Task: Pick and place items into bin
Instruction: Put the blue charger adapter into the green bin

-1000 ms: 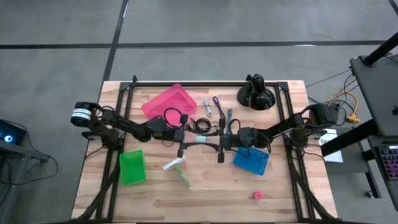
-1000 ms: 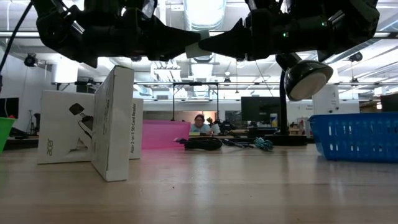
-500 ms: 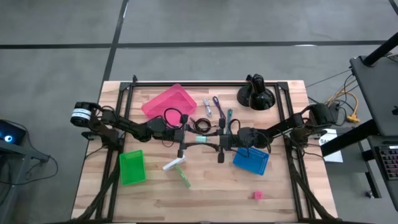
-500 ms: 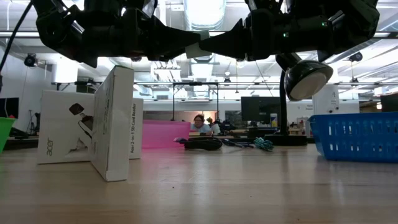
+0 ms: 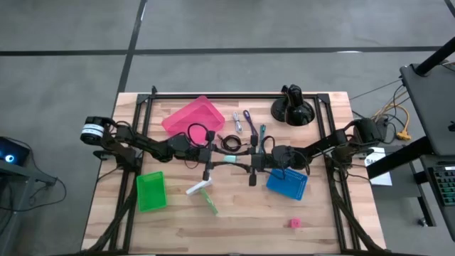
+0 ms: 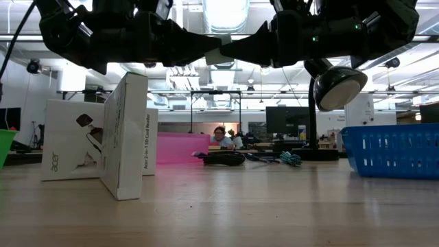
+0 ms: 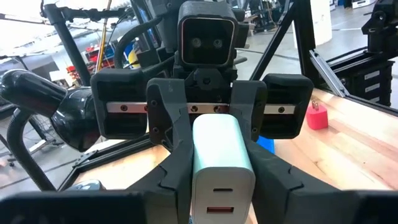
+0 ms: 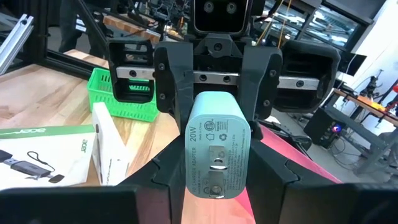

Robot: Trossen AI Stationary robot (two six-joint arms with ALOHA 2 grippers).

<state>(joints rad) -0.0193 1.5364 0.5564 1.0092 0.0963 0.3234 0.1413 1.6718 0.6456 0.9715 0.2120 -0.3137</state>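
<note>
A pale mint USB charger block [image 5: 229, 159] hangs in the air over the middle of the table, and both grippers meet at it. My left gripper [image 5: 222, 158] reaches in from the table's left, my right gripper [image 5: 238, 161] from the right, each shut on the charger. The low view shows the charger [image 6: 219, 53] between the two sets of fingertips, high above the wood. A black coiled cable [image 5: 229, 143] and thin coloured bundled cables lie on the table just beyond the grippers. A small red block [image 5: 295, 223] sits near the near edge. My left gripper pinches the charger between its two fingers at the end with the USB ports [image 7: 222, 199], coming level from the table's left. The charger is lifted clear of the table. My right gripper pinches the opposite end, the one with the folded prongs [image 8: 216, 180], between its two fingers, coming level from the table's right. The block lies level between the two grippers.
A pink bin [image 5: 193, 116] stands far left, a green bin [image 5: 150, 190] near left and a blue bin [image 5: 287, 183] right of centre under my right arm. White boxes [image 5: 202, 192] stand below the grippers. A black desk lamp is at the far edge.
</note>
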